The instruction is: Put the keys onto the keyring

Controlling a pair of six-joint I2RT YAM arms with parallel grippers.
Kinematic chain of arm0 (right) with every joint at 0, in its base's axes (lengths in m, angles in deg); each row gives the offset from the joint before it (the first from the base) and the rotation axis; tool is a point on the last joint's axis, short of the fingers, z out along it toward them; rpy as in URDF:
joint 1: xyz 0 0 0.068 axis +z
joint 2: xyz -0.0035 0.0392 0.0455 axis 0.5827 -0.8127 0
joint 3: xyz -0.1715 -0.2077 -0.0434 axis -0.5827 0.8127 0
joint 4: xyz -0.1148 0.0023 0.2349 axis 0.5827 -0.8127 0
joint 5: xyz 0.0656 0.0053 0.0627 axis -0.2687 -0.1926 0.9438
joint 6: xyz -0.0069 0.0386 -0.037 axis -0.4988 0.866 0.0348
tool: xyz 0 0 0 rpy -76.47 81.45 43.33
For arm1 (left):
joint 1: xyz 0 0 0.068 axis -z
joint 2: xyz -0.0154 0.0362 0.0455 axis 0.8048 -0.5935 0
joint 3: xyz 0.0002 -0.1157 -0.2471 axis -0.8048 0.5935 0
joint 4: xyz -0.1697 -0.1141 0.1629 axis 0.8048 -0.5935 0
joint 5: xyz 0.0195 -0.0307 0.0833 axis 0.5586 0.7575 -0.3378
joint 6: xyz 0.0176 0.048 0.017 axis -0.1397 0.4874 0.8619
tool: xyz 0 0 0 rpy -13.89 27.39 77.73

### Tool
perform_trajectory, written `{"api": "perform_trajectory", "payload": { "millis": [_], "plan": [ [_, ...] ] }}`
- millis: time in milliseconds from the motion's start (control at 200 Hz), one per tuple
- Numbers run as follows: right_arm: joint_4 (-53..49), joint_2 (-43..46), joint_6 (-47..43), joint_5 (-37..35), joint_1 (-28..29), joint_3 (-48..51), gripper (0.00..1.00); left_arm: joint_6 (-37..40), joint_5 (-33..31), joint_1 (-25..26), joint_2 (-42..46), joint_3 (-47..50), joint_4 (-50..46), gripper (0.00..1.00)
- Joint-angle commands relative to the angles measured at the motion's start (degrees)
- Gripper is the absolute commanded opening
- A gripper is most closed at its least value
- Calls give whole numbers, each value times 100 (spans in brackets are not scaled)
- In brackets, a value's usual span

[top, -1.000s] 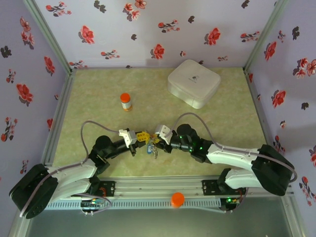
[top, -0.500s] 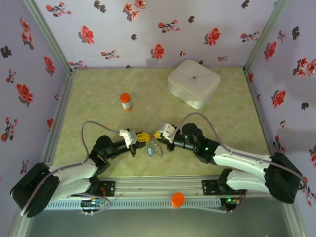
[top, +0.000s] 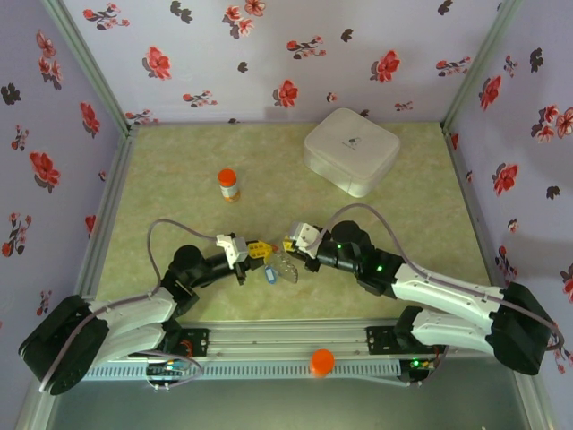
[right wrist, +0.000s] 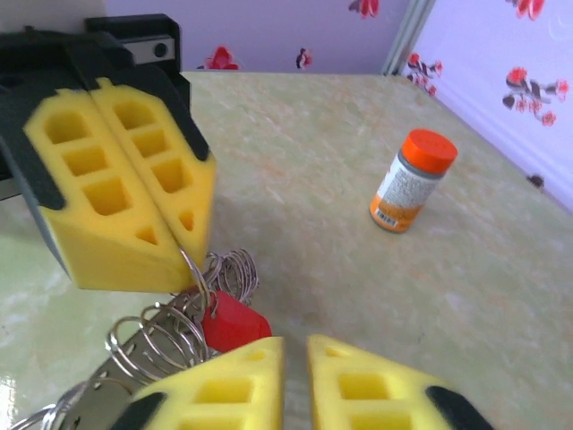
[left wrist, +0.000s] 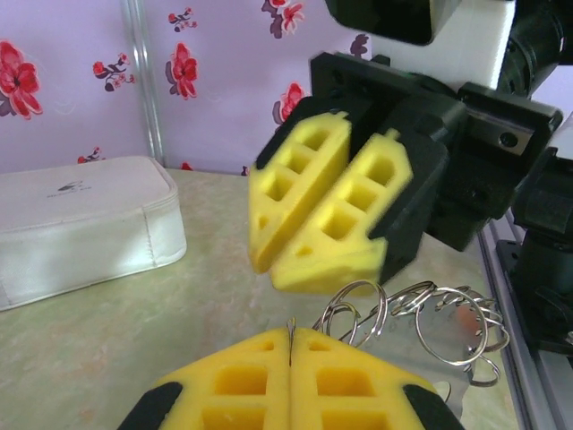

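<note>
1. My left pincer is pressed tight together. It pinches a thin wire loop of the keyring.
2. My right pincer faces it, tip close to tip. Its yellow fingers stand a tiny bit apart, and I see nothing between them.
3. The keyring is a bunch of shiny rings right under both tips. I cannot tell if it touches the table.
4. The keys are in that bunch. One is a red key, just beside my right pincer.
5. All this is near the middle of the table's near edge.
6. A little bottle with an orange cap stands upright farther back on the left, well apart from the keys.
7. A white case lies near the far right corner.
</note>
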Motion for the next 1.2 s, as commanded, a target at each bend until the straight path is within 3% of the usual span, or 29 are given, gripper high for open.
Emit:
{"api": "perform_trajectory", "payload": {
  "millis": [0,145,310,530,680,1070,1195],
  "plan": [
    [-120,47,75,99,39,124,28,-239,288,-108,118,-75,349,0],
    [203,-81,558,715,185,171,39,-283,338,-183,-1,-54,467,0],
    [795,-646,804,785,379,193,42,-372,483,-191,-220,-96,684,0],
    [1461,-1166,850,210,395,361,43,-477,695,-209,-372,-146,740,0],
    [1489,-1160,772,117,397,430,36,-485,733,-222,-431,-157,729,0],
    [2349,-1226,409,-146,402,847,36,-691,937,-244,-518,-320,801,0],
    [2584,-1223,305,-175,395,901,28,-742,965,-241,-527,-322,798,0]
  ]
}}
